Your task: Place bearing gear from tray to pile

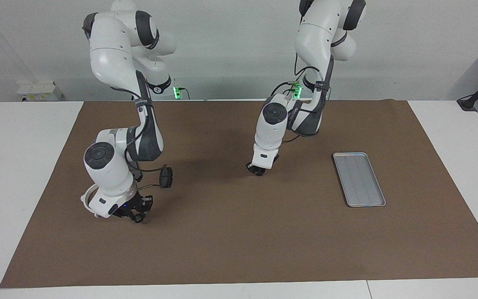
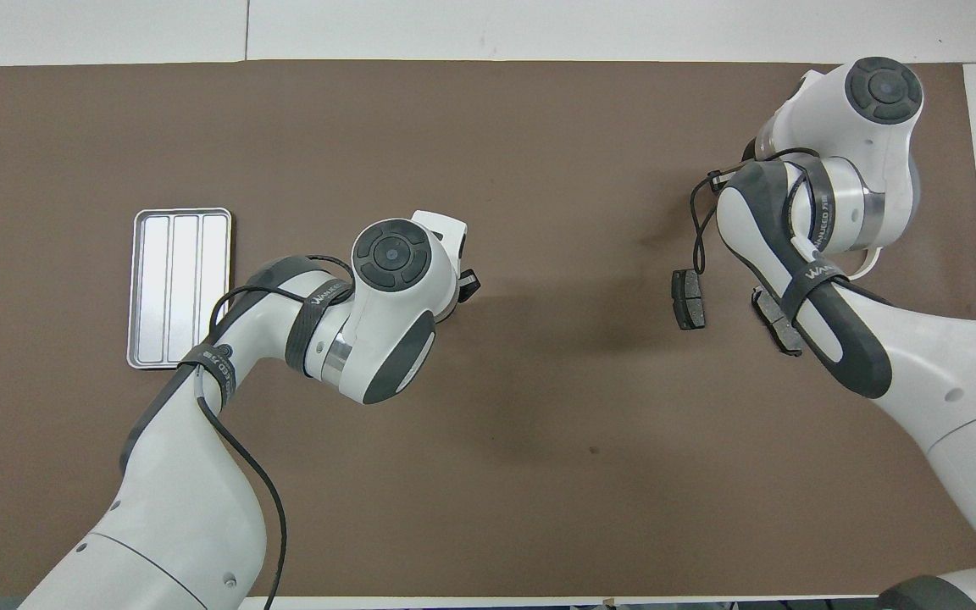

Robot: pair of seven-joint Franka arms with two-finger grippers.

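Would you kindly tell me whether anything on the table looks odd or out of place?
The tray shows only bare ridges, and no gear is visible on the brown mat either; whether the left tool over the mat's middle holds one cannot be told. Nothing else looks askew.

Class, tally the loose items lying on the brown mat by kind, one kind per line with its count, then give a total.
Metal tray: 1
White half-ring: 1, partly hidden by the right arm
Dark brake-pad pieces: 2
Total: 4
No gear shows in either view.
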